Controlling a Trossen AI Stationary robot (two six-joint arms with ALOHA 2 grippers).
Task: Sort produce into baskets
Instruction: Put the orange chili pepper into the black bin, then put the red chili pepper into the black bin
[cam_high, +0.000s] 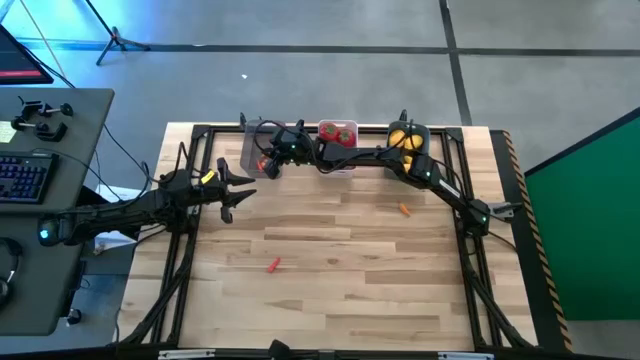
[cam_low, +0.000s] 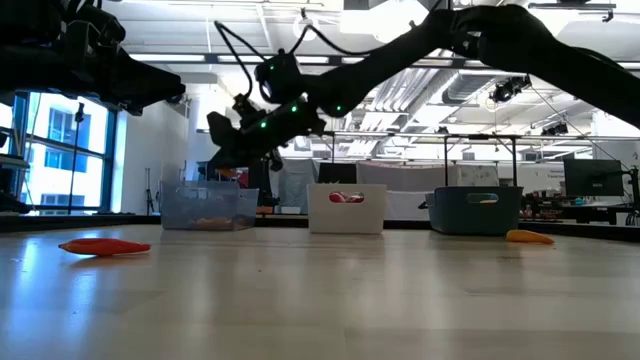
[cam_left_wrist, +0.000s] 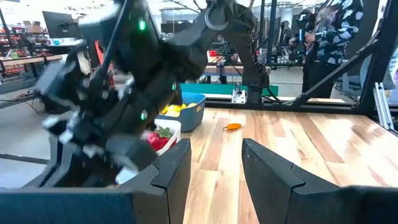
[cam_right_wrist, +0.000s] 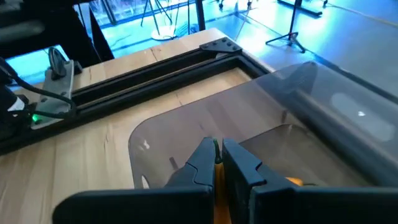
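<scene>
Now keep right gripper (cam_right_wrist: 219, 163), shut tight on slim orange carrot piece (cam_right_wrist: 217, 160), centred over smoky grey translucent basket (cam_right_wrist: 298, 118), then release low.

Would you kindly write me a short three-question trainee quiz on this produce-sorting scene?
1. True or false: the right pincer is over the white basket.
2. How many carrot pieces lie loose on the table?
3. The lemons are in which basket: A grey translucent, B white, C dark teal?

Key:
1. False; it is shut over the grey translucent basket.
2. One: on the right.
3. C, the teal basket.
</scene>
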